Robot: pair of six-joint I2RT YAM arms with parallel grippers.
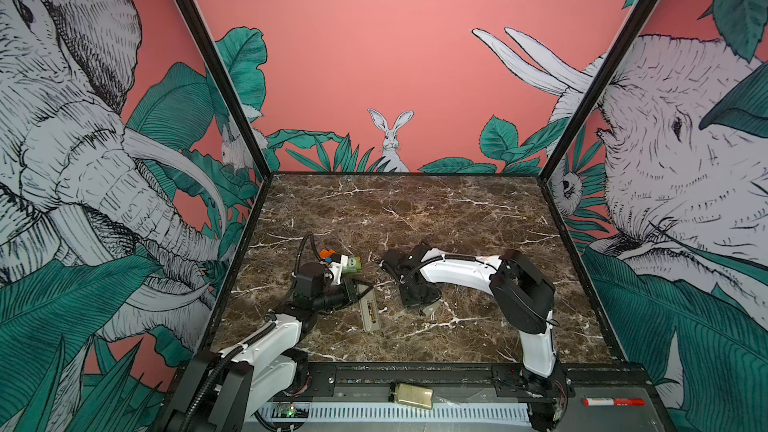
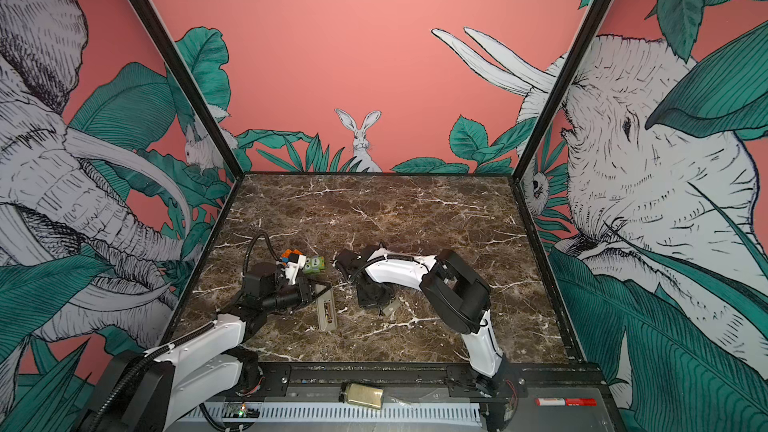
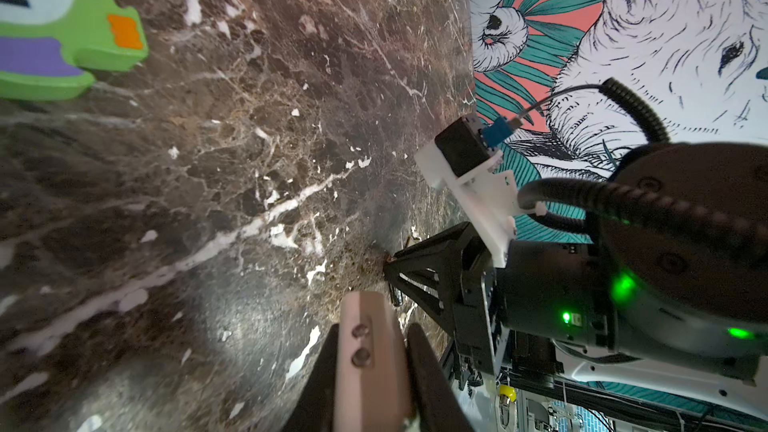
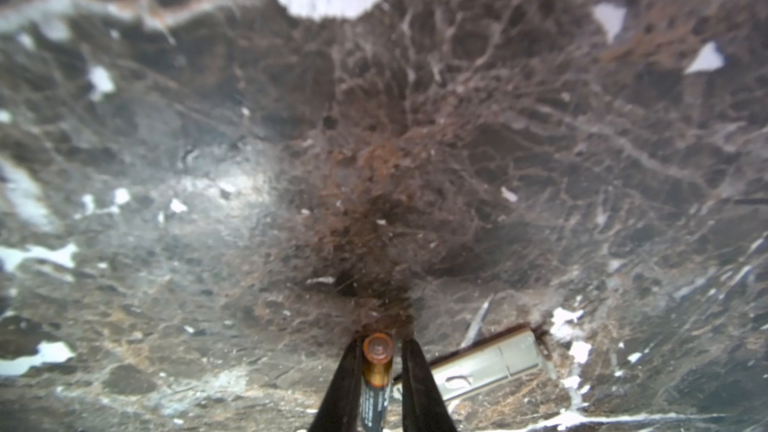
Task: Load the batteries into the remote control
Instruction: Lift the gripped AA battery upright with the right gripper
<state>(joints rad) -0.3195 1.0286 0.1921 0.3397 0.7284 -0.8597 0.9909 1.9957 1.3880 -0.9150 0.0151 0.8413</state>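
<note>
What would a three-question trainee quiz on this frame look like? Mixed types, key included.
1. True or false: the left gripper's fingers are closed on the green block.
2. Multiple choice: the remote control lies with its battery recess facing A) up, B) down, C) towards the back wall.
3. Short answer: what sits between the right gripper's fingers?

Key
1. False: they are closed on one end of the remote control.
2. A.
3. A battery, brassy end towards the wrist camera.
</note>
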